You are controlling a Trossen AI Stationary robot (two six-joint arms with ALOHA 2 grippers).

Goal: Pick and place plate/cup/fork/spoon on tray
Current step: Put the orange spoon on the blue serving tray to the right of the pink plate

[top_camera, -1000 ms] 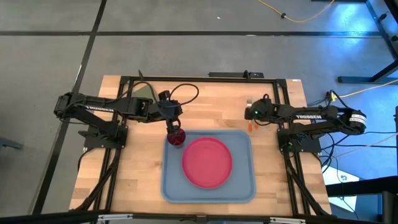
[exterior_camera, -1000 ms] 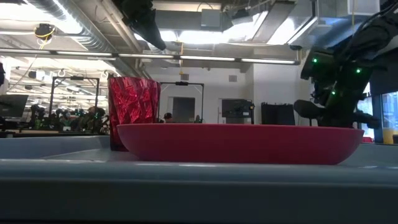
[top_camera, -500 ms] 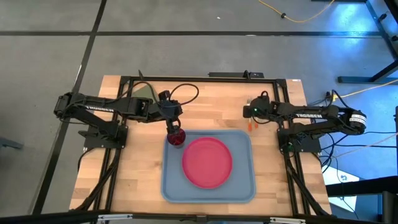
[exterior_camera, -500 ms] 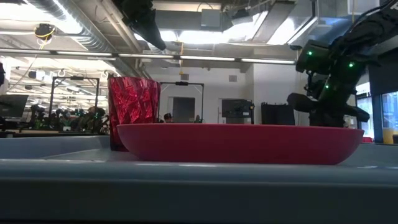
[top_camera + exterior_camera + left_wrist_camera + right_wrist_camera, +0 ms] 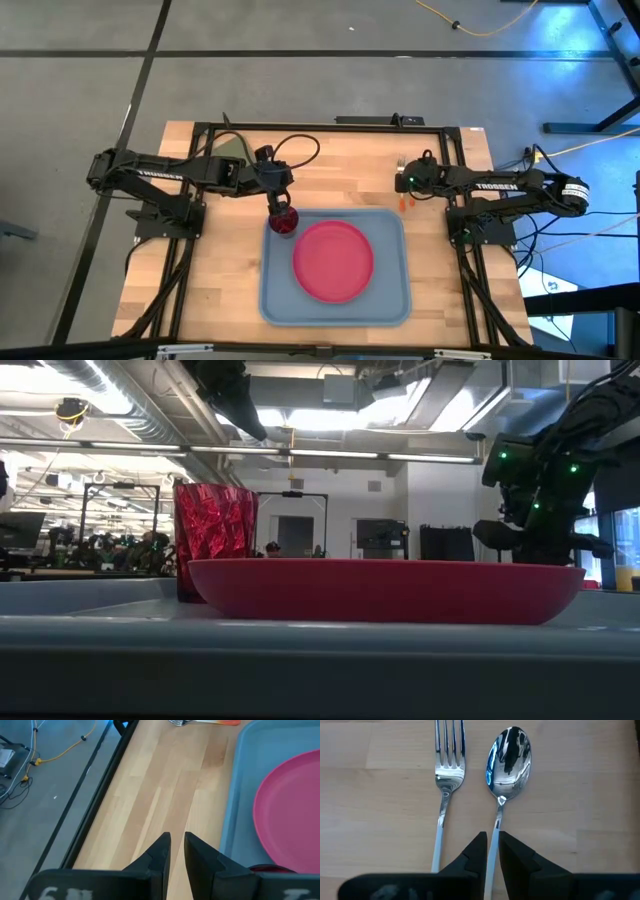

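**Plate and cup on the tray, cutlery still to fetch**

Pale wooden worktop point(image 5: 220, 250) fills the frame from above, with grey floor and loose cables around it. Nearest me sits the large light blue rectangular plastic tray point(image 5: 390, 305), and on it, close to centre, the wide round pink-red plastic plate point(image 5: 333, 261); I judge that half of the job done. At the tray's far left corner stands the small dark red faceted cup point(image 5: 284, 220), upright in the low view and just beside the plate.

Directly over the cup I have the left end effector point(image 5: 173, 851). Its fingers point(image 5: 159, 851) stand almost together with only a thin slot between them and nothing in it, so I read the cup as set down and released, with the arm parked above it.

Farther back, off the tray's far right corner, the silver fork with the orange handle point(image 5: 445, 780) and the silver spoon with the orange handle point(image 5: 506, 765) lie side by side on bare wood, parallel and close but not touching, heads pointing away from the right arm. The right end effector point(image 5: 491, 851) hangs above their handles. Its fingers point(image 5: 476, 852) are narrow, and the spoon's thin shank runs in the slot between them; whether they actually pinch it I cannot tell. To my eye the spoon is its target, and the lined-up approach suits such a slim stem. The fork so close alongside is the risk: a small sideways error could nudge it.
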